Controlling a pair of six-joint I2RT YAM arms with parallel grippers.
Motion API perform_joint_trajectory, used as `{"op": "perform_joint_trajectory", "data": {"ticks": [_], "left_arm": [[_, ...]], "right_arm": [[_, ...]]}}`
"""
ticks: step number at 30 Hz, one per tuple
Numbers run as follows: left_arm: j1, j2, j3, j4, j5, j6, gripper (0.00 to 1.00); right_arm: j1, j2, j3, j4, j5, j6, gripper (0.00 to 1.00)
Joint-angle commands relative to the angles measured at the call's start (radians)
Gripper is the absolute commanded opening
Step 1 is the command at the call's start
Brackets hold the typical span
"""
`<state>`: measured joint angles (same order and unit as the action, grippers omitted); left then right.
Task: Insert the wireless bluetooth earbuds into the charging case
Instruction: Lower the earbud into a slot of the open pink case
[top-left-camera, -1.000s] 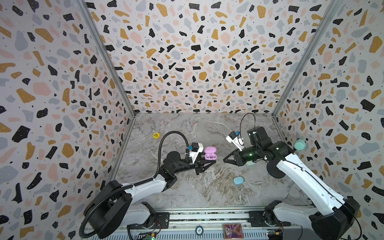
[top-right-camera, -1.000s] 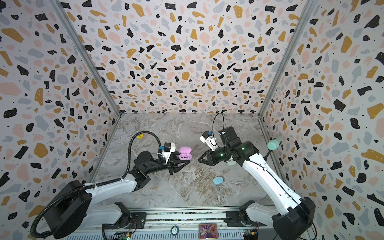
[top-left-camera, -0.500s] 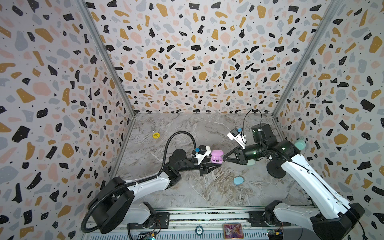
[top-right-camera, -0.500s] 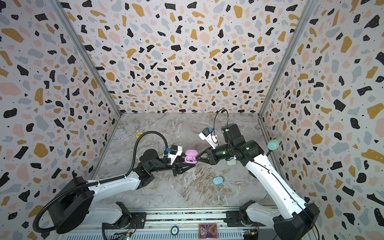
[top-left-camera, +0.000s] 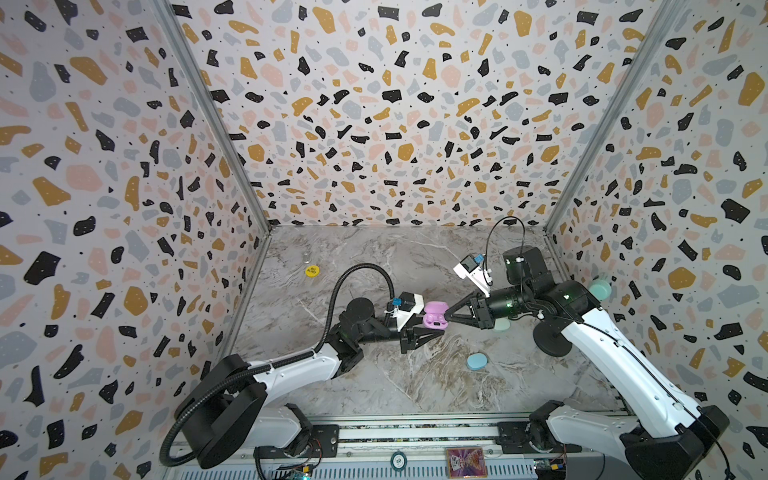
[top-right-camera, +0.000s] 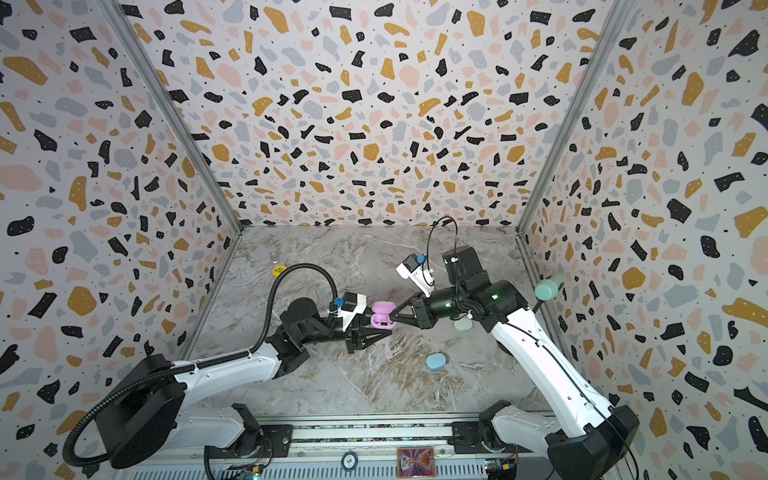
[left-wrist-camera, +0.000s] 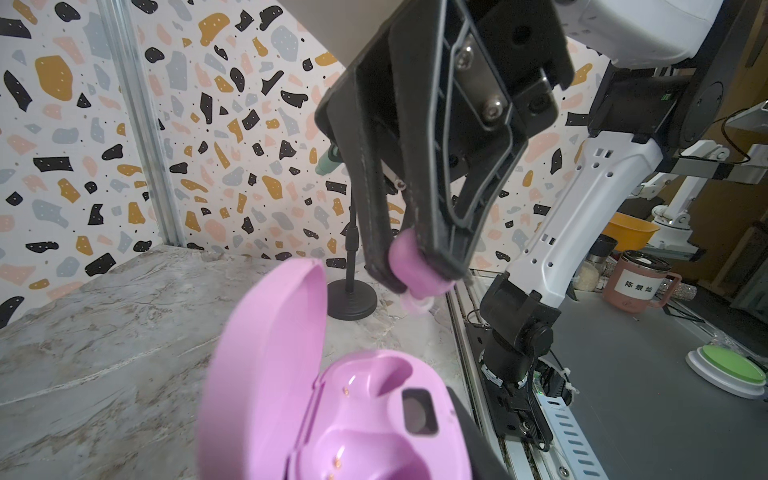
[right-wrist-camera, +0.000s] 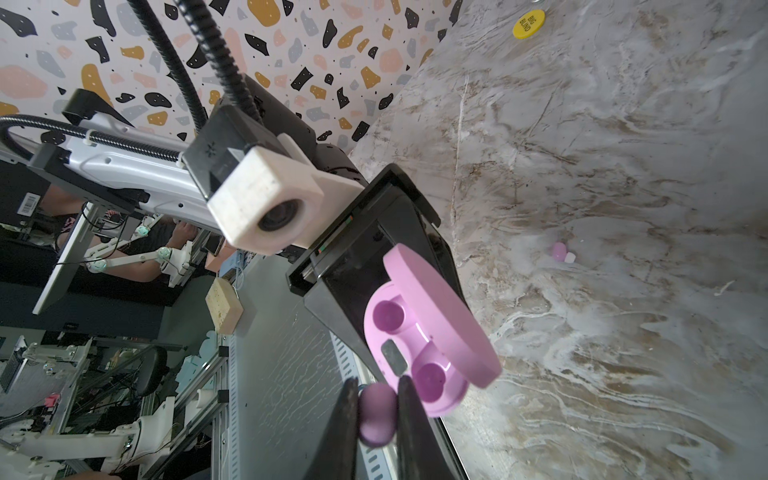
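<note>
The pink charging case (top-left-camera: 434, 316) (top-right-camera: 382, 316) hangs open above the table, my left gripper (top-left-camera: 420, 329) shut on its base. In the left wrist view its lid (left-wrist-camera: 266, 353) stands up and both sockets (left-wrist-camera: 374, 399) are empty. My right gripper (top-left-camera: 446, 317) (right-wrist-camera: 376, 415) is shut on a pink earbud (right-wrist-camera: 376, 413) (left-wrist-camera: 409, 266), white tip outward, held just off the case's rim (right-wrist-camera: 415, 353). A second pink earbud (right-wrist-camera: 561, 252) lies on the marble.
A blue closed case (top-left-camera: 476, 361) lies in front of the grippers, and a mint case (top-left-camera: 502, 324) sits under the right arm. A yellow disc (top-left-camera: 311, 271) rests at the back left. A mint-topped stand (top-left-camera: 599, 289) with a black round base (top-left-camera: 552, 338) is by the right wall.
The left gripper carried the pink case a little to the right. The right gripper rose with the pink earbud until its tip reached the case.
</note>
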<state>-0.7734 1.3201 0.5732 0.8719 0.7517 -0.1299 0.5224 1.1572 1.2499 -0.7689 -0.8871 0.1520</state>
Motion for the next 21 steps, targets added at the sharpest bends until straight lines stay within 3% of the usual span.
{"op": "perform_joint_trajectory", "data": {"ticks": [1, 21], "left_arm": [[-0.010, -0.025, 0.039, 0.038, 0.022, 0.010, 0.35], [-0.019, -0.048, 0.043, 0.051, 0.023, -0.015, 0.35]], "right_arm": [[0.012, 0.008, 0.008, 0.015, -0.007, -0.006, 0.17], [0.047, 0.028, -0.013, -0.029, 0.069, -0.030, 0.19]]}}
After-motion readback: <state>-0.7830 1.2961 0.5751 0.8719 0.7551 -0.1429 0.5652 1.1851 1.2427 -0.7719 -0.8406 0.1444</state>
